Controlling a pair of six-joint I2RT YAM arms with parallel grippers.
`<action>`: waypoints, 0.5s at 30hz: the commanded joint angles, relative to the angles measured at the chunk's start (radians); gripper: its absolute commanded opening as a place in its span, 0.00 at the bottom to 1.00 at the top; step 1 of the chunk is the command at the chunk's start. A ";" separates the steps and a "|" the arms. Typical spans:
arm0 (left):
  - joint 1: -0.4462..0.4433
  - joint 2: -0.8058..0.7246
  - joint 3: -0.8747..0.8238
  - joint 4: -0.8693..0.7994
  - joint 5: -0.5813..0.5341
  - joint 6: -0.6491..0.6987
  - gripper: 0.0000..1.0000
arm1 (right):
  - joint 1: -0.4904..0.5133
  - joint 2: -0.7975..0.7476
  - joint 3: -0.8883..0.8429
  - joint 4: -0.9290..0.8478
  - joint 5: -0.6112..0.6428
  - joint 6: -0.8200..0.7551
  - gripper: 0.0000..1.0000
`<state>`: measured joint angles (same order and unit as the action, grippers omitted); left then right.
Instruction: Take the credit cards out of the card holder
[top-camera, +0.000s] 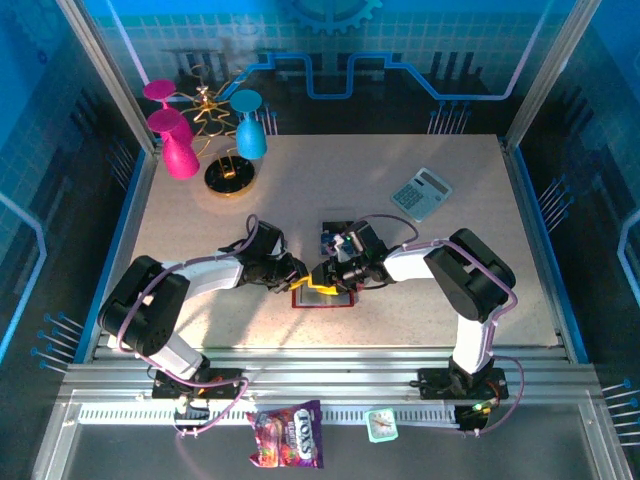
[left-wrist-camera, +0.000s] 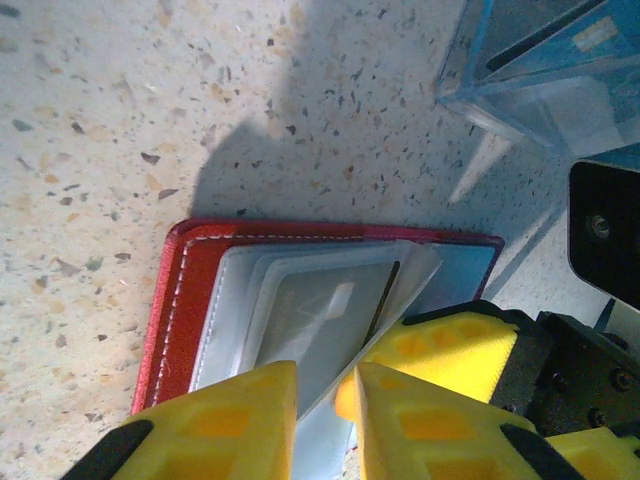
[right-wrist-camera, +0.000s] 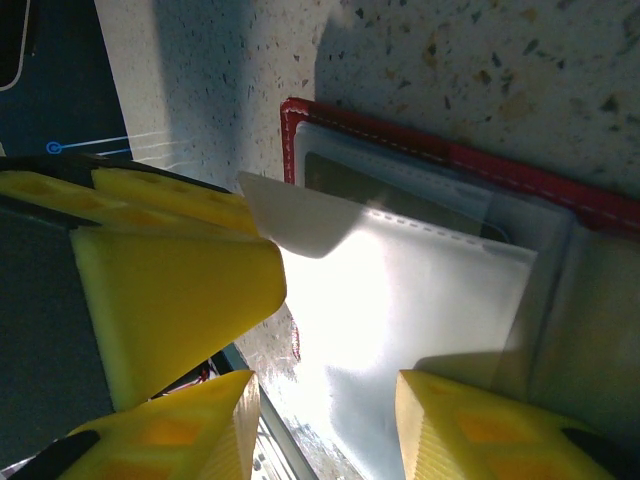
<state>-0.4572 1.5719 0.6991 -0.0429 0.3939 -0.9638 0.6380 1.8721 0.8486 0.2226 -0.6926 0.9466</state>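
The holder (left-wrist-camera: 185, 290) lies open mid-counter (top-camera: 200, 220) between both grippers, the cards (left-wrist-camera: 320, 310) not yet out. The left gripper (left-wrist-camera: 328, 405) is part open, its fingers astride a clear pocket leaf (right-wrist-camera: 400, 330). The right gripper (right-wrist-camera: 325, 425) is released, jaws astride that leaf. It should pinch one card edge and draw straight along the pocket. The box (left-wrist-camera: 530, 90) just behind crowds the pull. The goblets (top-camera: 180, 150) and calculator (top-camera: 421, 193) sit well apart.

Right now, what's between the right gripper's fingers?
A clear pocket sleeve of the card holder lies between the open fingers of the right gripper, as the right wrist view shows.
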 joint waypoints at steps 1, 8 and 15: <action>-0.001 -0.002 0.011 0.020 0.048 0.000 0.22 | -0.009 -0.005 -0.013 -0.028 0.003 0.007 0.42; -0.001 -0.011 0.000 0.010 0.051 0.004 0.29 | -0.008 -0.029 -0.012 -0.016 0.001 0.023 0.44; -0.001 -0.006 -0.002 0.015 0.057 0.004 0.29 | -0.011 -0.102 -0.011 -0.042 0.015 0.019 0.45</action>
<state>-0.4538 1.5719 0.6987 -0.0376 0.4141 -0.9638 0.6342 1.8252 0.8391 0.1921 -0.6811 0.9623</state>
